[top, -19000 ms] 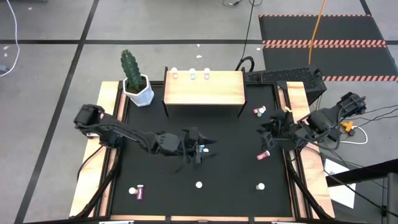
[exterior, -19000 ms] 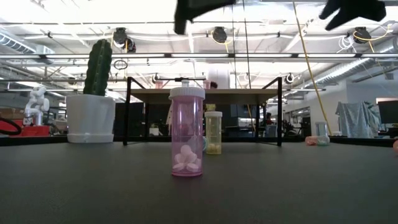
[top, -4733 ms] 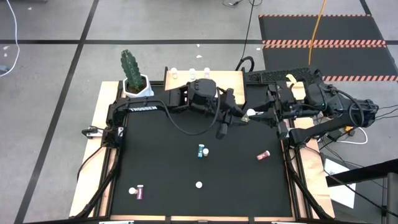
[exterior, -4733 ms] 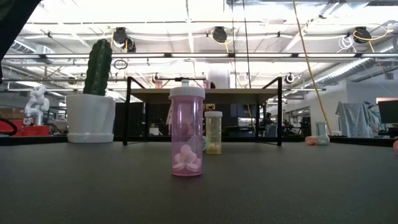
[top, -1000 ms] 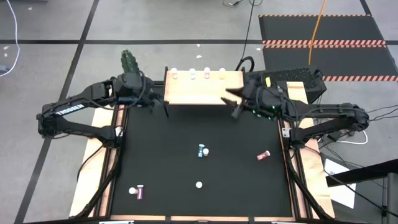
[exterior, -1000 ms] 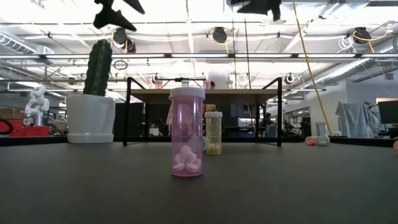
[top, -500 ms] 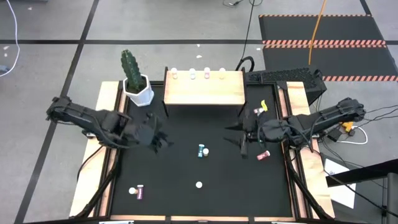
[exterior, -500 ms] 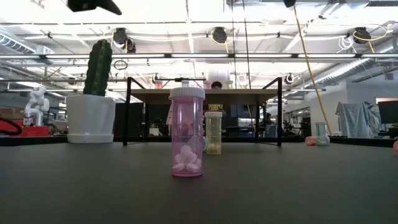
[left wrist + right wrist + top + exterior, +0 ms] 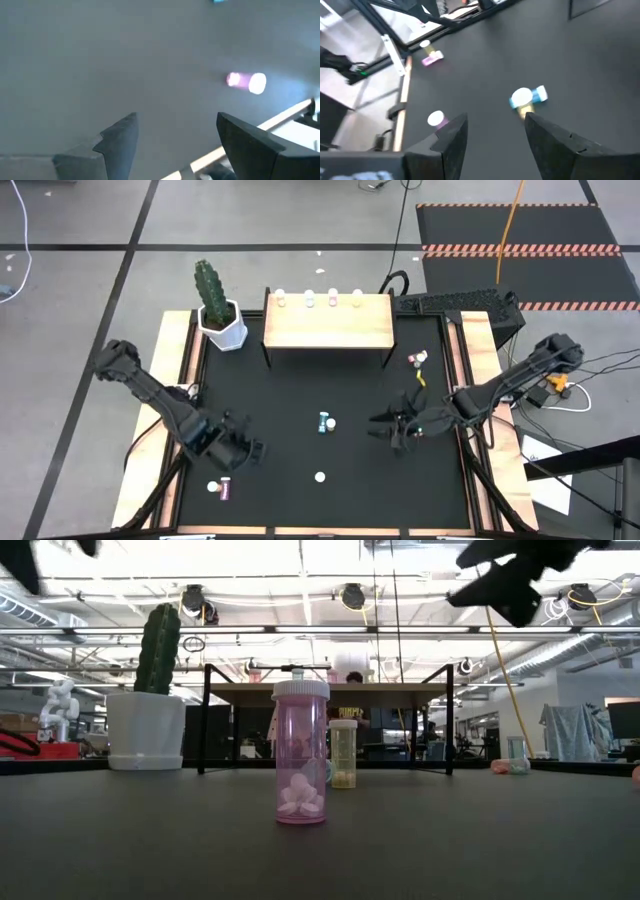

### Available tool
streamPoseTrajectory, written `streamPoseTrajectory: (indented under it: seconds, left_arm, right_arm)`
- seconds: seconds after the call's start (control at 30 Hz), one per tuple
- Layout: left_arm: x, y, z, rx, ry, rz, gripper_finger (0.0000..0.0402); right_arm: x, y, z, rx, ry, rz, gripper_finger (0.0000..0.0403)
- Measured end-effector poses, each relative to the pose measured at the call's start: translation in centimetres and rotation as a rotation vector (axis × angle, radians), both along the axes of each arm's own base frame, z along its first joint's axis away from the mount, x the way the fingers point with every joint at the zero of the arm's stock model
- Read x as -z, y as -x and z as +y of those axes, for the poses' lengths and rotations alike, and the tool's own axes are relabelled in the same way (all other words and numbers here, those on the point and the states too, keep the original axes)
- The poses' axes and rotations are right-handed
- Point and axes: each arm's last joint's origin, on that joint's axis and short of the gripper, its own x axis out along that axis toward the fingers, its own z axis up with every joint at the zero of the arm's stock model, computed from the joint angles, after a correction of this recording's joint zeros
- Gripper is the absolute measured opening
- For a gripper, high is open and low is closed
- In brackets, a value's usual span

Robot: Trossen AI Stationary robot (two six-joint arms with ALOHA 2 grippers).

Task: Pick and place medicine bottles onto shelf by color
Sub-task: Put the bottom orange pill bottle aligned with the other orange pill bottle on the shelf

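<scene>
Four medicine bottles (image 9: 318, 301) stand along the far edge of the wooden shelf (image 9: 330, 327). On the black table, a blue bottle (image 9: 325, 422) lies beside an upright yellow one (image 9: 343, 753). A pink bottle (image 9: 301, 755) stands upright near the front. A purple bottle (image 9: 247, 81) lies on its side at the near left, and a pink one (image 9: 417, 359) lies at the far right. My left gripper (image 9: 247, 451) hovers open, up and to the right of the purple bottle. My right gripper (image 9: 495, 120) hovers open to the right of the blue bottle.
A white pot with a green cactus (image 9: 218, 320) stands left of the shelf. Wooden rails (image 9: 175, 380) border the table on both sides. Open black tabletop lies between the two grippers and in front of the shelf.
Both grippers have left the shelf and come down toward the table's near edge. The left one has swung from the shelf's left corner to the near left. The right one has moved from the shelf's right end to mid-table right. Both have stayed open and carry nothing.
</scene>
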Motion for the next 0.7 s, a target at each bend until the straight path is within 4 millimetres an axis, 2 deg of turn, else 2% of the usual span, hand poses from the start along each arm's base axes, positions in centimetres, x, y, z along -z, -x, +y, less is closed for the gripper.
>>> streamPoseTrajectory:
  seconds: [0.13, 0.3, 0.5, 0.7]
  left_arm:
    - [0.4, 0.4, -1.1, -0.044, 0.013, -0.004, 0.0269]
    - [0.2, -0.9, -0.7, -0.031, -0.075, -0.123, 0.0269]
    - [-0.9, -4.0, 0.7, 0.071, -0.197, -0.353, 0.0269]
    - [-0.6, -8.4, 4.2, 0.166, -0.357, -0.440, 0.0269]
  right_arm:
    - [0.8, 0.4, 0.7, -0.037, -0.067, -0.045, 0.0191]
    - [0.8, 1.5, 0.5, 0.005, -0.093, 0.005, 0.0190]
    - [0.4, 3.7, -2.4, 0.187, -0.176, 0.103, 0.0177]
    - [0.6, 6.0, -5.1, 0.309, -0.208, 0.236, 0.0171]
